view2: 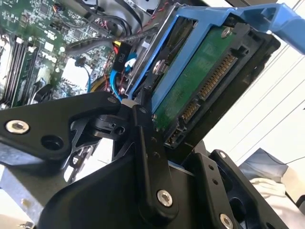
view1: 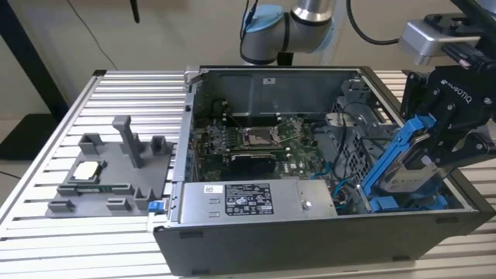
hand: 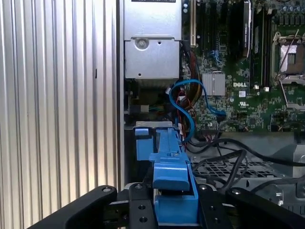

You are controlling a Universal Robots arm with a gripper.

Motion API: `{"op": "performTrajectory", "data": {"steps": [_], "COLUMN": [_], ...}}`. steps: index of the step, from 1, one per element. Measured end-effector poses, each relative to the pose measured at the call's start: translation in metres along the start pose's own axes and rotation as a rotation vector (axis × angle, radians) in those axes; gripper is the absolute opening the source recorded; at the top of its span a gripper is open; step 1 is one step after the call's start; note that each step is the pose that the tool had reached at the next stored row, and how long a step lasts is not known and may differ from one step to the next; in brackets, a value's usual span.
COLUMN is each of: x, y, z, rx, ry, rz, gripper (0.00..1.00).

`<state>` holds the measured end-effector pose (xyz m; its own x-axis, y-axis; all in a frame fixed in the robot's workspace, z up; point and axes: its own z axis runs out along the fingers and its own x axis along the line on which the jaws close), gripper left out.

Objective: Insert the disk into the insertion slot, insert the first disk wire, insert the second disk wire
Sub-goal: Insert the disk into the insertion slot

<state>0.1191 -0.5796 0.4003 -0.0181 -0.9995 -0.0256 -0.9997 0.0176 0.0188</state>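
My gripper [view1: 443, 144] hangs over the open computer case [view1: 310, 238] at the exterior view's right and is shut on the disk [view1: 408, 172]. The disk is a silver drive in a bright blue carrier, held tilted with its lower end down in the case's front corner. That end sits close to the blue insertion slot [view1: 407, 203]. In the second wrist view the black fingers [view2: 145, 138] clamp the disk [view2: 209, 81], whose green board and connector face the camera. In the first wrist view the disk's blue carrier [hand: 172, 183] sits between the fingers [hand: 140, 207]. A blue disk wire [hand: 183, 102] loops beside the motherboard.
The motherboard [view1: 256, 139] and the silver power supply [view1: 248, 200] lie inside the case. Black cables [hand: 228, 157] cross a perforated metal cage near the disk. On the slatted table, a grey fixture tray [view1: 108, 174] with small parts stands at the exterior view's left.
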Motion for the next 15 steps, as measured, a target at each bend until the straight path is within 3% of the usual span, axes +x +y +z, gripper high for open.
{"op": "performTrajectory", "data": {"steps": [8,15], "x": [-0.0002,-0.0003], "y": [-0.0004,-0.0004], "z": [0.0142,0.0146], "rx": [0.0007,0.0008], "ry": [-0.0133,-0.014], "rz": [0.0,-0.001], "gripper": [0.33,0.34]}}
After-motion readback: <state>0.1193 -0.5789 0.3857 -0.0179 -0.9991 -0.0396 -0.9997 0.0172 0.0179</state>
